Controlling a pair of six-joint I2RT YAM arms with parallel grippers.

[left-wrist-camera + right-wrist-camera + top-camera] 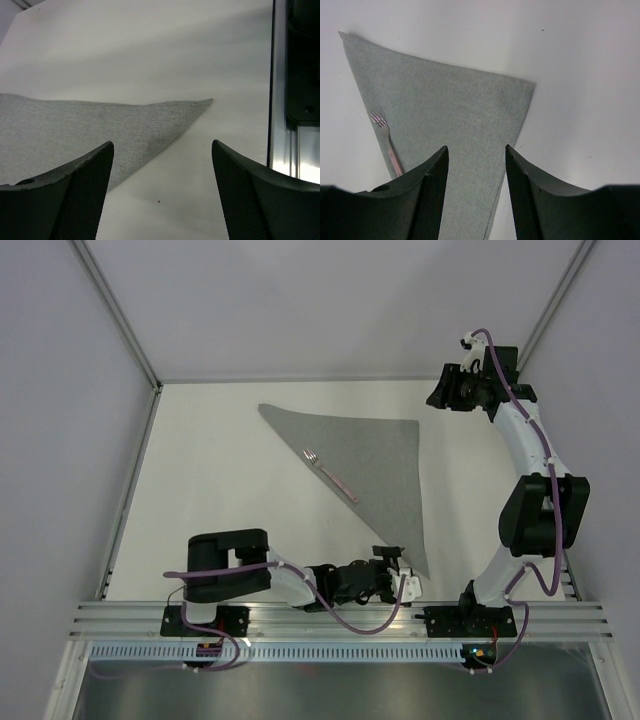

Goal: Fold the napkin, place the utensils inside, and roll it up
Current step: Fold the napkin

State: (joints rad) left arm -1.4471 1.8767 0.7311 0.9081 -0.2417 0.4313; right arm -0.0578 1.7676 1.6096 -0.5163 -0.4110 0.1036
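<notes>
The napkin (375, 465) lies flat on the white tabletop (220, 500), folded into a triangle. Its long edge runs from its far-left corner to its near point. A fork (330, 476) lies on the napkin just inside that long edge and parallel to it, tines toward the far-left corner. The left tool (162, 150) sits low just beside the napkin's near point, jaws spread wide and gripping nothing. The right tool (476, 150) hangs over the napkin's far-right corner, jaws apart and empty. A metal rail (340, 618) runs near the napkin's near point.
</notes>
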